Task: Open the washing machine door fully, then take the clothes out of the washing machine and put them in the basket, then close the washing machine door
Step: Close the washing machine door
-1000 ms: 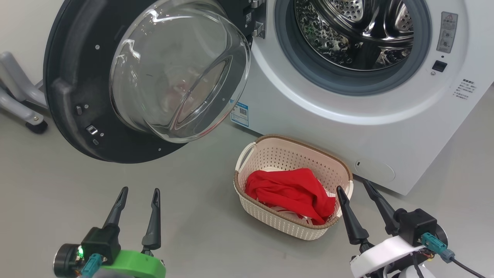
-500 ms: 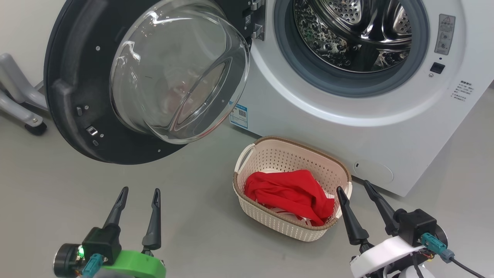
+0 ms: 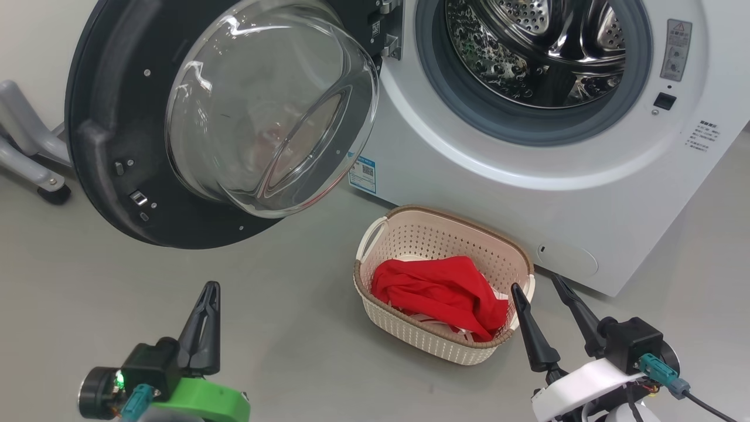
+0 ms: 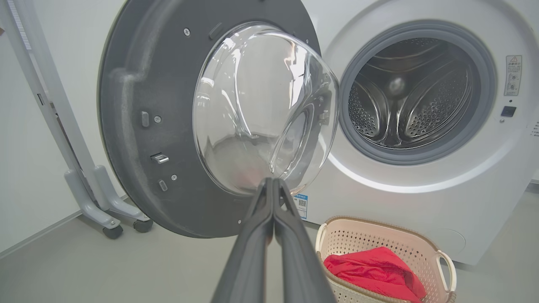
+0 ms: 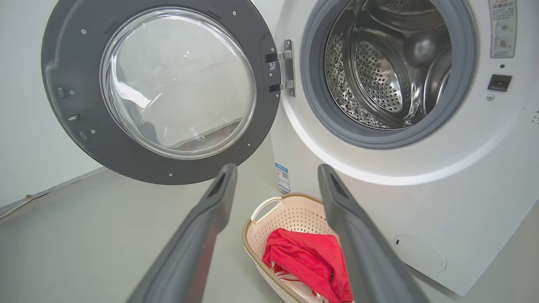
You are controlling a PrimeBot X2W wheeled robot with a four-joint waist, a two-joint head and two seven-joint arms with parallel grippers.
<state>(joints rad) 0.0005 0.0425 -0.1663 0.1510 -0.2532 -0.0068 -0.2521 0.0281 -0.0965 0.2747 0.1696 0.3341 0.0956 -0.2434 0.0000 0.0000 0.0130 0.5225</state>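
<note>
My left gripper (image 3: 210, 288), pinched shut and empty, sits nearest the washing machine door (image 3: 111, 88), which hangs ahead and above, probably fully open.

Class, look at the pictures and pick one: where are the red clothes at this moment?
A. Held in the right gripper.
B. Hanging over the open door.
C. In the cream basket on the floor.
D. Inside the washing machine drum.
C: the red clothes lie heaped in the basket, which stands before the washing machine, whose drum shows bare steel.
</note>
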